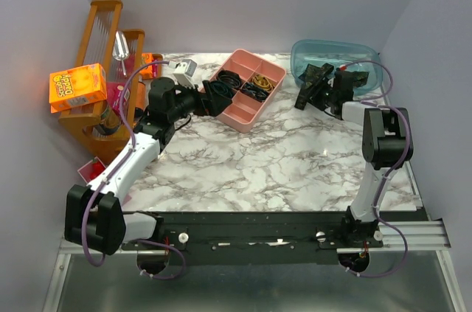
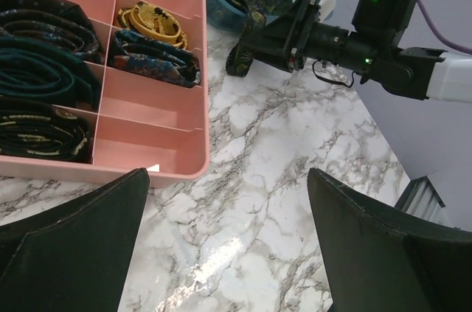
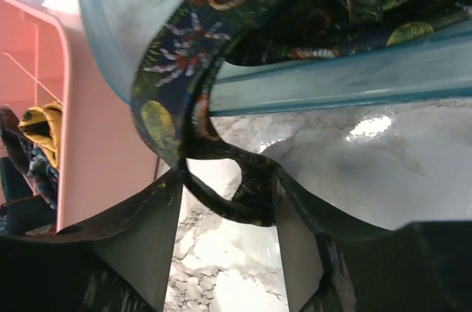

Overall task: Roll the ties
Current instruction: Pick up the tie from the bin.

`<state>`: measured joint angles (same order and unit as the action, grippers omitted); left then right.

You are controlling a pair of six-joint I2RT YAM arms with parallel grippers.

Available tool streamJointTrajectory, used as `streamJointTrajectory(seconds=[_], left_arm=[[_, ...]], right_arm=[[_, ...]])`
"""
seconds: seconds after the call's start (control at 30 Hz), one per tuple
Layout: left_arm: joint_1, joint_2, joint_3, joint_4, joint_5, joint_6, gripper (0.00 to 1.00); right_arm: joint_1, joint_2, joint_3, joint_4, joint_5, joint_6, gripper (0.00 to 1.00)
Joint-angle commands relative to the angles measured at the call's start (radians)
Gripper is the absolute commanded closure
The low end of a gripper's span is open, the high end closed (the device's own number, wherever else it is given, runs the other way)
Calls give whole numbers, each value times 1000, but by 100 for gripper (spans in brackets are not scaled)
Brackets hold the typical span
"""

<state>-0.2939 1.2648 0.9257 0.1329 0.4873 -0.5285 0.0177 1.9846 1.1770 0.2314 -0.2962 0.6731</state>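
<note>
Dark patterned tie (image 3: 184,98) draped over teal bin (image 3: 332,76) rim, far right; right gripper (image 3: 227,183) straddles its fold, cannot tell if clamped; left gripper (image 2: 228,179) released, empty, beside pink tray (image 2: 184,83).

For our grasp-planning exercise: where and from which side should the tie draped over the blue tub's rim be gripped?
Grip the tie at its folded loop hanging outside the blue tub, probably from the table side, fingers of the right gripper either side: that part hangs free below the rim, the rest lies bunched inside.
</note>
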Motion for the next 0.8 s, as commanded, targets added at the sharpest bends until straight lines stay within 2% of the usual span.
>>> streamJointTrajectory(seconds=[0.0, 0.07, 0.13, 0.27, 0.37, 0.5, 0.77], left_arm=[[7, 19, 32, 46, 60, -18, 1], [9, 24, 30, 54, 65, -19, 1], [9, 25, 30, 59, 73, -21, 1], [10, 33, 25, 76, 89, -24, 1], [10, 38, 25, 89, 99, -30, 1], [10, 50, 22, 117, 119, -39, 1], [12, 85, 19, 160, 148, -73, 1]], right_arm=[[-5, 29, 24, -21, 25, 17, 42], [-4, 29, 23, -23, 29, 16, 43], [-4, 33, 27, -23, 26, 16, 52], [-5, 34, 30, -24, 26, 14, 53], [-4, 39, 36, -23, 19, 11, 62], [-5, 45, 46, -23, 0, 3, 67], [-4, 51, 38, -29, -41, -1, 66]])
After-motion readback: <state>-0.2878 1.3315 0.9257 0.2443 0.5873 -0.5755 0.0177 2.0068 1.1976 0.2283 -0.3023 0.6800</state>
